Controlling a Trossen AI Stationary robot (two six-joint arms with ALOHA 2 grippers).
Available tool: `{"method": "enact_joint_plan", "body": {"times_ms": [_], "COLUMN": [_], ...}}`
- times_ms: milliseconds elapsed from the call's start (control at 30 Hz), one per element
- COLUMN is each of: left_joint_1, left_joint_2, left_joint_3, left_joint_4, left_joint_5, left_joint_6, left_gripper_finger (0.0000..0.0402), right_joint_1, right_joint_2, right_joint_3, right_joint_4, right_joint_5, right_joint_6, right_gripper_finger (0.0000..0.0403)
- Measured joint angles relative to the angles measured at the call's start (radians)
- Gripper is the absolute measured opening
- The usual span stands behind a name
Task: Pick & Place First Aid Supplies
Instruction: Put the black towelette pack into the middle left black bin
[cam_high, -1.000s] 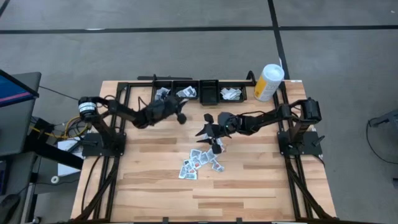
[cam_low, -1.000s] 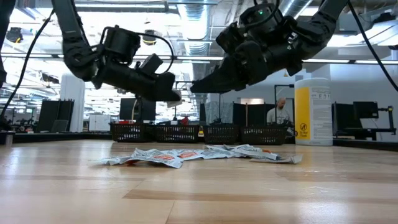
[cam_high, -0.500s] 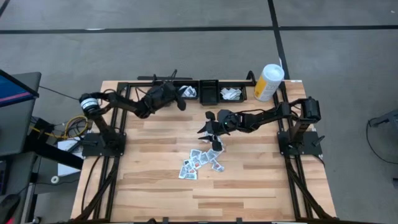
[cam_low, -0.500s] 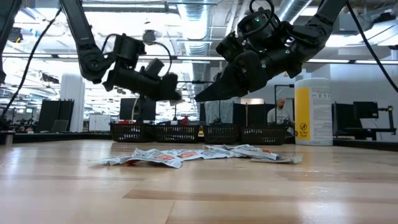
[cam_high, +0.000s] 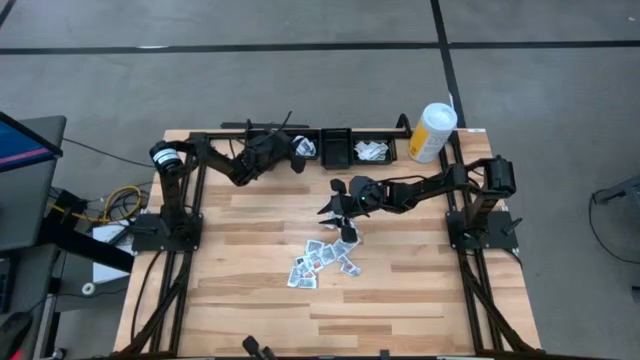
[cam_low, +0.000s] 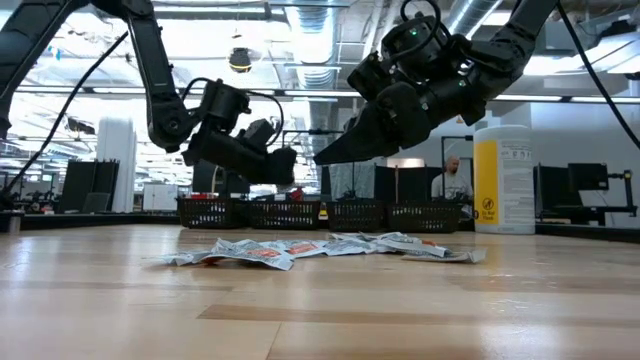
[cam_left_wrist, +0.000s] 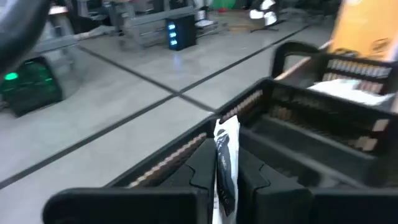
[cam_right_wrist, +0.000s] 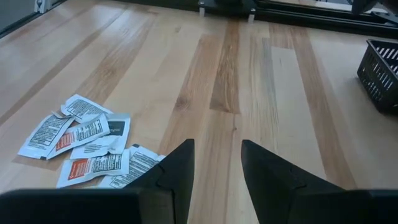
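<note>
Two dark grippers raised over the wooden table (cam_high: 400, 270).
Left gripper (cam_left_wrist: 227, 163) pinches one white printed packet (cam_left_wrist: 225, 158) upright above the black mesh baskets (cam_high: 336, 147); right gripper (cam_right_wrist: 214, 163), fingers apart and empty, hovers beside the scattered white packets (cam_high: 325, 261).

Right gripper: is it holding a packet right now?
No. The right wrist view shows the right gripper with its fingers apart and only bare table between them; the packets lie off to one side.
</note>
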Motion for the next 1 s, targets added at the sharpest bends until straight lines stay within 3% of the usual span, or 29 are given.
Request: {"method": "enact_joint_plan", "body": {"times_ms": [200,533,767,1000], "left_joint_1": [0.008,0.004,-0.017,-0.005], "left_joint_2": [0.000,0.000,0.000,0.000], "left_joint_3": [0.000,0.000,0.000,0.000], "left_joint_4": [-0.008,-0.051,-0.055,-0.056], "left_joint_5": [-0.019,0.088,0.107,0.104], "left_joint_6": [-0.050,-0.155,-0.152,-0.122], "left_gripper_finger": [0.0043,0.0089,0.0109,0.0154], "right_joint_1": [0.000,0.000,0.000,0.001], "right_joint_2": [0.000,0.000,0.000,0.000], "right_joint_3": [0.000,0.000,0.000,0.000], "right_joint_4": [-0.013,-0.014,-0.014,-0.014], "right_joint_5": [0.000,0.000,0.000,0.000], "right_joint_6": [0.000,0.001,0.002,0.002], "right_gripper_finger": [0.0127,0.0127,0.0127,0.0127]}}
